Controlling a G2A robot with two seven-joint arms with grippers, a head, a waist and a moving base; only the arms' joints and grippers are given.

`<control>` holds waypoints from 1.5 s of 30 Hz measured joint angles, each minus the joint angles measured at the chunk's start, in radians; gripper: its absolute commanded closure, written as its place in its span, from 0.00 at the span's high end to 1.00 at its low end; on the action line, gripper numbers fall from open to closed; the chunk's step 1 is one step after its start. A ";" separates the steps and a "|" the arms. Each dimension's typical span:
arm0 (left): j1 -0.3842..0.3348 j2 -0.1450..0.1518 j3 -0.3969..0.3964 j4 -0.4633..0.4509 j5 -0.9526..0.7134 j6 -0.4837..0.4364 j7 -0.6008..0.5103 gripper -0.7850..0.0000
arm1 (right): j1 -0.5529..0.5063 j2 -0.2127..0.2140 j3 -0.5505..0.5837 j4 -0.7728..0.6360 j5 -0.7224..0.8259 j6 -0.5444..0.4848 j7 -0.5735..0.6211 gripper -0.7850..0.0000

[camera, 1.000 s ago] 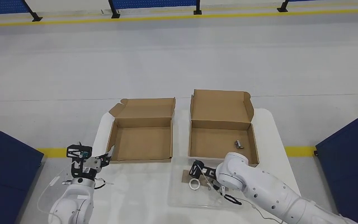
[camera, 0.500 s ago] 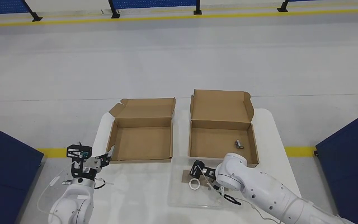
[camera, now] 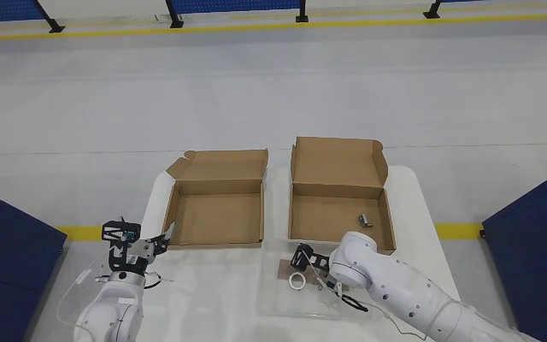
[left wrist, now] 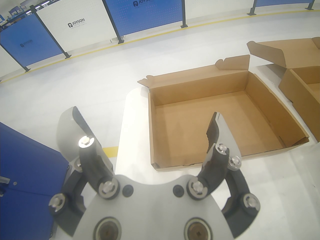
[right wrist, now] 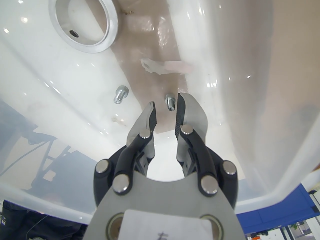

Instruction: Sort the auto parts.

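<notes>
My right gripper is down inside the clear plastic bin, open by a narrow gap. A small silver bolt lies on the bin floor between its fingertips, close to one pad. A second bolt lies beside it, and farther off is an aluminium ring. From above, the ring sits just left of the right gripper. My left gripper hangs open and empty near the left cardboard box, at the table's left edge.
Two open cardboard boxes stand side by side at the back: the left box is empty, and the right box holds one small metal part. A scrap of clear tape sticks to the bin floor.
The right arm has shifted slightly over the bin. The left arm has not moved.
</notes>
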State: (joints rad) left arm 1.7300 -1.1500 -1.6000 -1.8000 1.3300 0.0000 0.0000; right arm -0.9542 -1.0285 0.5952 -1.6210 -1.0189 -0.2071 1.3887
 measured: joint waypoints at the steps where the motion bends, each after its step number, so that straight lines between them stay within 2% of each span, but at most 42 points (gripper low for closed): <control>1: 0.000 0.000 0.000 0.000 0.000 0.000 0.000 1.00 | -0.001 0.000 0.002 0.000 0.000 -0.001 0.003 0.15; 3: 0.000 0.000 0.000 0.000 0.000 0.000 0.000 1.00 | -0.003 -0.001 0.004 0.002 0.000 -0.003 0.006 0.00; 12: 0.000 0.000 0.000 0.000 0.000 0.000 0.000 1.00 | -0.010 -0.005 0.026 0.019 0.018 -0.017 -0.006 0.00; 21: 0.000 0.000 0.000 0.000 0.000 0.000 0.000 1.00 | -0.062 0.041 0.153 -0.121 0.105 -0.102 0.053 0.00; 35: 0.000 0.000 0.000 0.000 0.000 0.000 0.000 1.00 | -0.066 0.041 0.162 -0.123 0.116 -0.104 0.033 0.00; 39: 0.000 0.000 0.000 0.000 0.000 0.000 0.000 1.00 | -0.080 0.058 0.242 -0.131 0.240 -0.172 -0.027 0.00; 45: 0.000 0.000 0.000 0.000 0.000 0.000 0.000 1.00 | -0.143 0.106 0.378 -0.144 0.517 -0.299 -0.073 0.00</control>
State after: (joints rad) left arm 1.7300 -1.1500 -1.6000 -1.8000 1.3300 0.0000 0.0000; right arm -1.0974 -0.9223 0.9737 -1.7652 -0.5023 -0.5062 1.3153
